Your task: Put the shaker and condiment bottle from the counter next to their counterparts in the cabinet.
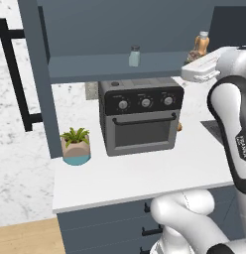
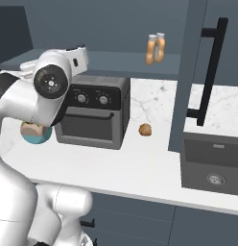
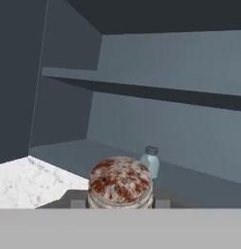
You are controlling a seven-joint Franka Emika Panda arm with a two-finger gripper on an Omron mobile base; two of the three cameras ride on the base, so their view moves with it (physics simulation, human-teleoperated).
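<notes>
Rust-speckled shaker (image 3: 120,184) cap is seen end-on, upright, held low between the fingers of the gripper (image 3: 120,202), which is closed narrowly on it. Grey-blue shaker (image 3: 150,163) stands on the cabinet (image 3: 69,151) floor just beyond, slightly right. Forward travel is judged sufficient; both bottles (image 2: 156,48) sit farther right.

Slate-blue cabinet (image 1: 120,30), pale grey-blue shaker (image 1: 134,56), orange bottles (image 2: 155,49), white counter (image 1: 145,178), rust-mottled shaker cap (image 3: 120,181), dark grey oven (image 1: 141,116)

arm raised, gripper (image 3: 120,202) level toward cabinet, fingers closed on load
</notes>
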